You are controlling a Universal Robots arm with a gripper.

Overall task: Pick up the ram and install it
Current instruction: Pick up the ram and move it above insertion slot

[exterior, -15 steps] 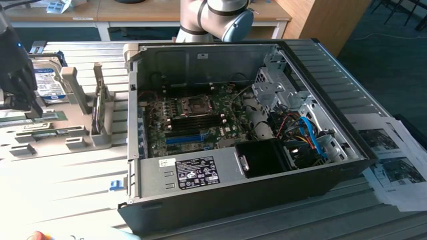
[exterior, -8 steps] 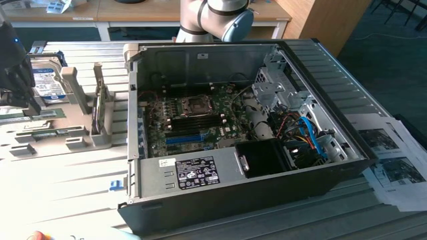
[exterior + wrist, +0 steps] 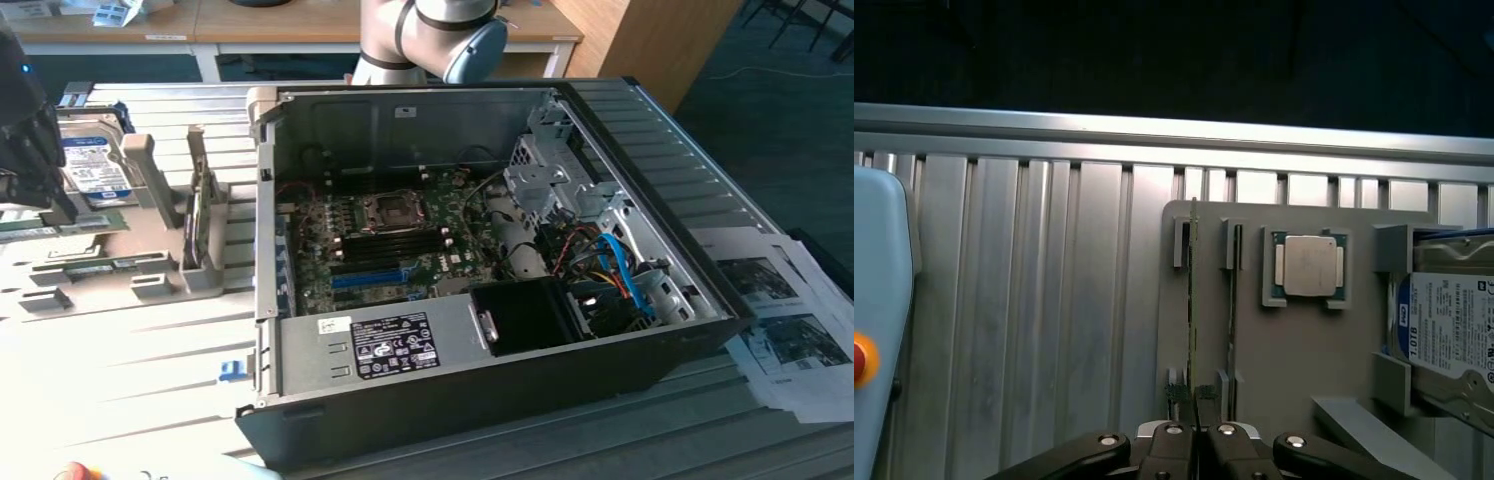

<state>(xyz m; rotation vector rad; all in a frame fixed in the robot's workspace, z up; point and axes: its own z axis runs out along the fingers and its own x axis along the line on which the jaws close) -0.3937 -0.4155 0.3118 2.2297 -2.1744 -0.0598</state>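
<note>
- Two thin sticks show edge-on, side by side: the ram, held up above the slotted grey holder (image 3: 1284,350), and a second stick (image 3: 1231,300) standing in the holder, parallel and not touching.
- One gripper (image 3: 1197,425) is clenched at the near end of the ram. Its dark fingers are drawn together, and the stick's edge runs straight into the seam between them.
- The ram hangs in the gripper above the holder, lifted out of its small upright posts, on the side of the second stick away from the processor chip.
- From its edge, the ram is a long, narrow, greenish line with small notches along it. Its flat faces are turned away, so I cannot tell what is on them.
- One square silver processor chip (image 3: 1309,268) lies flat in its own recess, near the second stick.
- One hard drive (image 3: 1454,335) with a blue-and-white label leans in a bracket at the holder's far side from the ram.
- One open computer case (image 3: 441,410) lies on the slatted metal table (image 3: 1054,300), with its motherboard (image 3: 400,250) exposed. It is right beside the holder, toward the exterior view's right.
- Several printed sheets (image 3: 787,320) lie beyond the case, at the exterior view's right.
</note>
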